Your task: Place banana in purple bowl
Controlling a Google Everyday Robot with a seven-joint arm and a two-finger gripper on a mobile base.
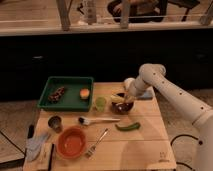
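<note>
The purple bowl (123,106) sits near the middle-right of the wooden table (140,145), looking almost black. The pale yellow banana (118,98) lies across the bowl's left rim, partly over its inside. My gripper (126,96) hangs just above the bowl, right beside the banana, at the end of the white arm (165,90) that reaches in from the right.
A green tray (67,95) at the back left holds a brown item and a round orange fruit (84,93). A green cup (100,103), a brush (97,120), a green vegetable (128,127), a fork (97,142), an orange bowl (71,142), a grey metal cup (55,122) and a blue item (146,94) lie around.
</note>
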